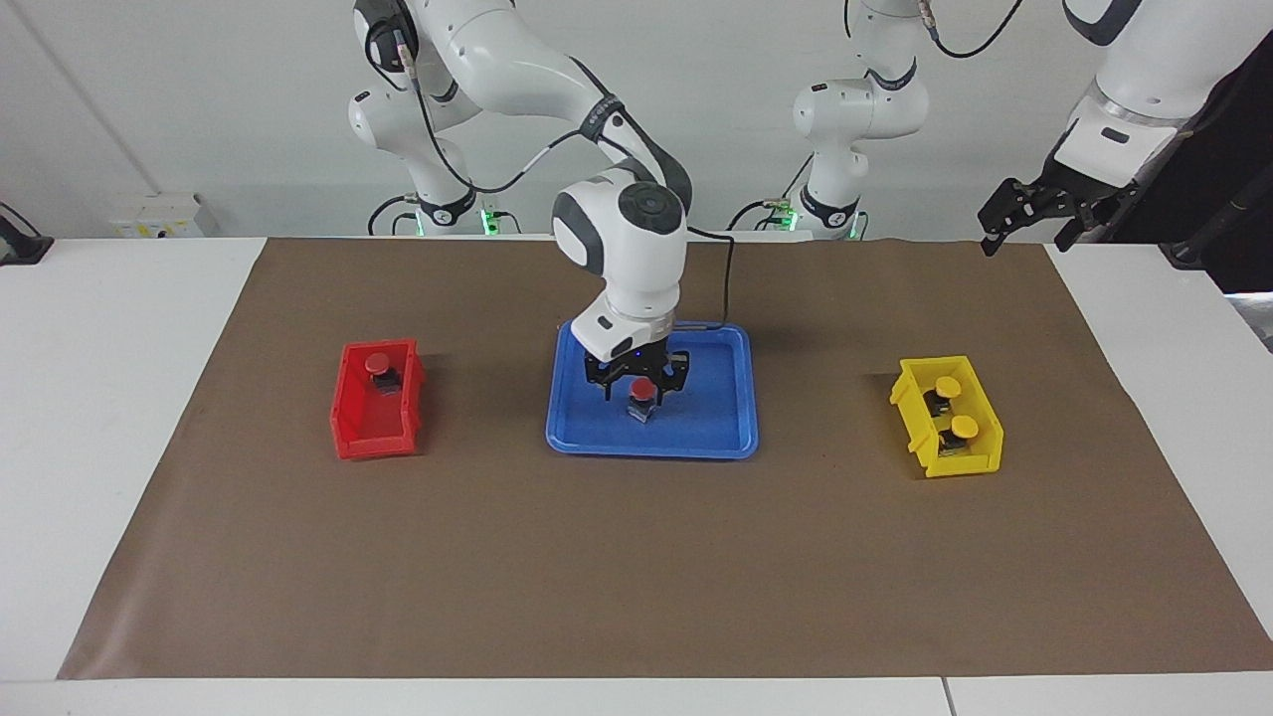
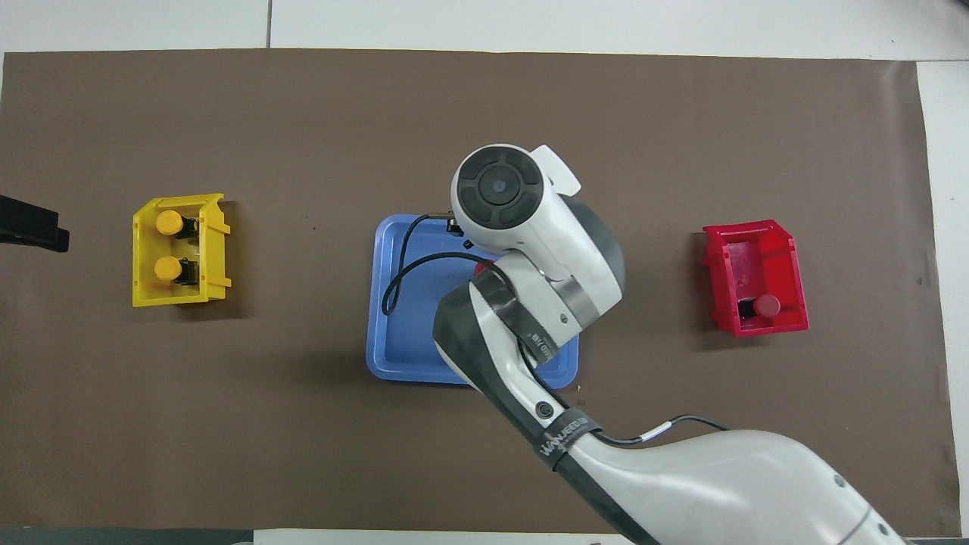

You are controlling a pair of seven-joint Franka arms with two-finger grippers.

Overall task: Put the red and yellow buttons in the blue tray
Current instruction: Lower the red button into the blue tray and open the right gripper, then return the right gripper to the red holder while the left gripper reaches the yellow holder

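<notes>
The blue tray lies mid-table and also shows in the overhead view. A red button stands in it, mostly hidden under the arm in the overhead view. My right gripper is well above the tray, its fingers open higher than this button. A second red button lies in the red bin. Two yellow buttons sit in the yellow bin. My left gripper waits, open and raised, past the yellow bin.
The red bin stands toward the right arm's end of the brown mat, the yellow bin toward the left arm's end. The right arm and its cable hang over much of the tray.
</notes>
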